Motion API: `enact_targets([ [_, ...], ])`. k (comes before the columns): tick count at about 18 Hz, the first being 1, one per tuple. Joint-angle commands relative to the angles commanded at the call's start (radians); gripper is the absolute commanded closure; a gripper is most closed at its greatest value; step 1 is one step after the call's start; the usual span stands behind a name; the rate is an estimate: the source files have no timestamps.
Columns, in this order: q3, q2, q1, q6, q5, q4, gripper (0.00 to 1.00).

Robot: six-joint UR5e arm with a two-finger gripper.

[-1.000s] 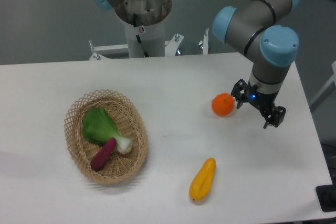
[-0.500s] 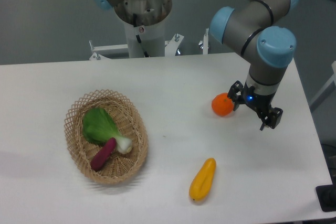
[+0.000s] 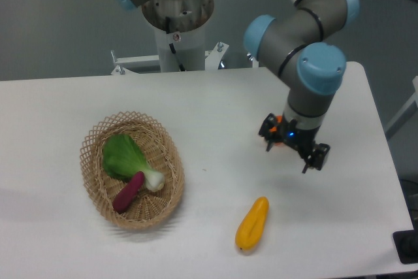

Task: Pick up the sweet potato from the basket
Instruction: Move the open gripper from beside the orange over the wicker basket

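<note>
Sweet potato (image 3: 128,191): in basket (image 3: 98,140), left on table (image 3: 215,122), touching the leafy green (image 3: 125,159). Pincer (image 3: 293,151): far right, spread wide, holding nothing.

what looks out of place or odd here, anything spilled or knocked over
Nothing stands out. The sweet potato and the leafy green lie in the upright basket; the yellow vegetable lies on the table; an orange thing is mostly hidden behind the gripper.
</note>
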Motion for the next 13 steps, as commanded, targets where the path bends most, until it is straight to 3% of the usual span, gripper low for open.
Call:
enact_targets([
  [9,0.008,-0.021,-0.178,-0.241,-0.003,0.005,0.0],
  [13,0.005,-0.02,-0.252,-0.276,-0.006,0.003,0.0],
])
